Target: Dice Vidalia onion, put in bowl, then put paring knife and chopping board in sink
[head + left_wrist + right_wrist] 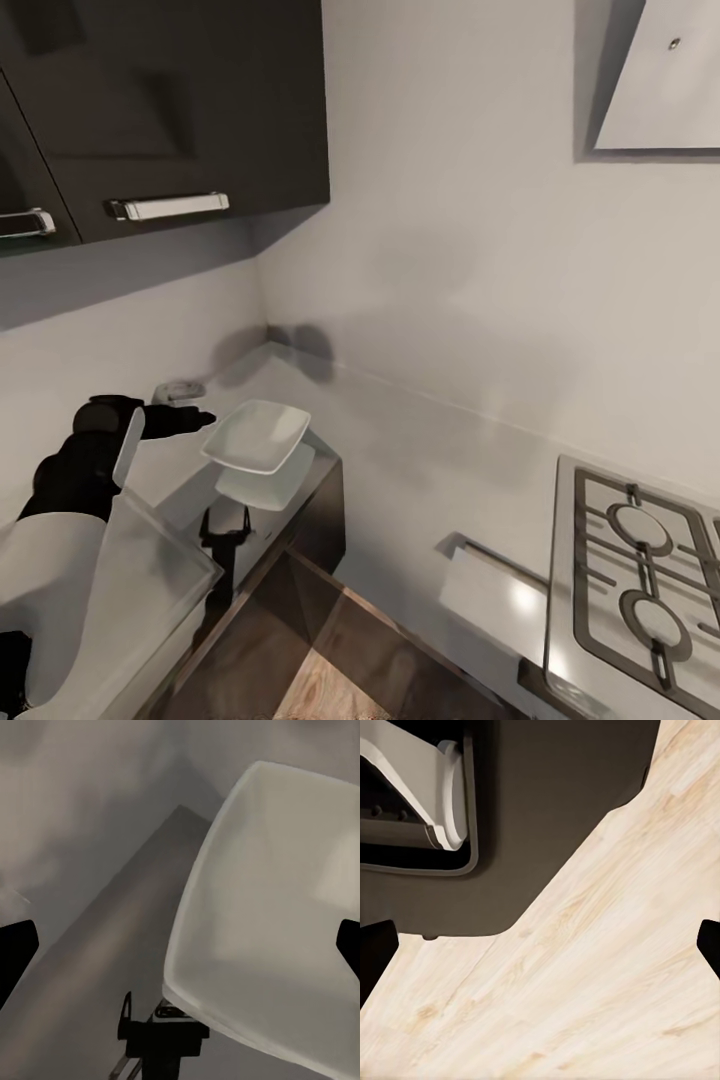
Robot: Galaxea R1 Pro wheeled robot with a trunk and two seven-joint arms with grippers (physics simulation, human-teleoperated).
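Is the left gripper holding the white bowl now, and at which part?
It cannot be told: the left gripper reaches the bowl at its near rim, but contact is unclear. The right fingers hold nothing.

You get soft, even, fairly dim light. Blurred shadows smudge the wall above the countertop corner. The bowl mirrors in the glossy slab, and a glare spot sits near the hob. The renders look slightly soft throughout.
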